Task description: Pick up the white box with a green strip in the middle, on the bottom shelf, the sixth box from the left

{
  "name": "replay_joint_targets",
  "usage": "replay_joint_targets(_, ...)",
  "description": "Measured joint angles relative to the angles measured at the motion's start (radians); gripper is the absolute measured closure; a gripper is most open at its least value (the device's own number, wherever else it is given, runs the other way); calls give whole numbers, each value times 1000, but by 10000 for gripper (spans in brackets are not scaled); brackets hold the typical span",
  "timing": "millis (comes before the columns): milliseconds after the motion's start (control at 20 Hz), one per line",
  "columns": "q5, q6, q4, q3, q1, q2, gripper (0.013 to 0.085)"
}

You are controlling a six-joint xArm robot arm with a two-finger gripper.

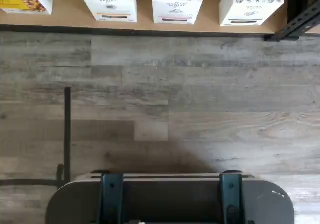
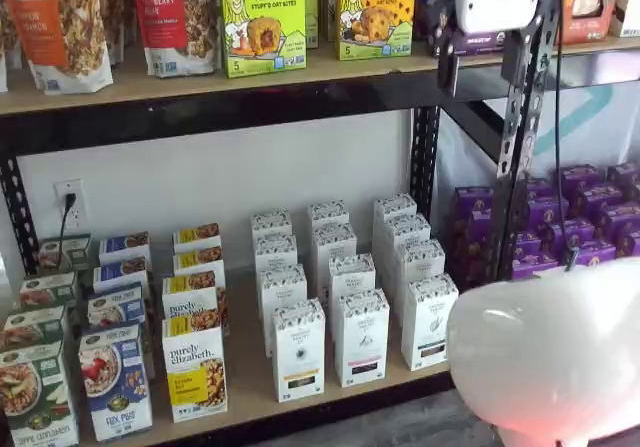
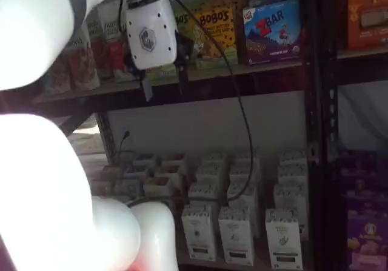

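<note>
Pale wood bottom shelf (image 2: 250,407) on a black rack, seen in both shelf views. Left to right in a shelf view:

- Cereal boxes (image 2: 115,379) stand at the 9 o'clock end.
- Next come rows of tall white cartons (image 2: 298,350).
- The white box (image 2: 430,320) is the front carton of the last white row, upright, facing front, with a dark strip low on its face. A like carton (image 2: 361,335) stands just beside it at 9 o'clock.
- The black rack post (image 2: 520,117) stands at its 2 o'clock, with purple boxes (image 2: 580,217) beyond.

Wrist view: the white box (image 1: 251,3) stands near the shelf's front lip, apart from its neighbour (image 1: 177,1), which carries a reddish strip. Grey plank floor (image 1: 160,93) fills most of the frame, and a dark mount with teal brackets (image 1: 170,199) sits over it.

Pincer (image 3: 163,84): white body up at the level of the upper board with the Bobo's boxes (image 2: 262,17). It is well apart from the white box (image 3: 283,237), at its 11 o'clock. Two black fingers (image 3: 147,89) hang down with a gap between them. Released, nothing held. A cable (image 3: 236,113) trails from it.

A blurred white arm link (image 2: 550,357) is close to the lens, at 4 o'clock of the white box.
</note>
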Motion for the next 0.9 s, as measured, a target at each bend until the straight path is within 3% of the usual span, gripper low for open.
replay_joint_targets(450, -312, -71, -11, 284, -79, 2, 130)
replay_joint_targets(650, -461, -129, 29, 395, -133, 19, 130)
replay_joint_targets(900, -625, -165, 40, 502, -162, 80, 130)
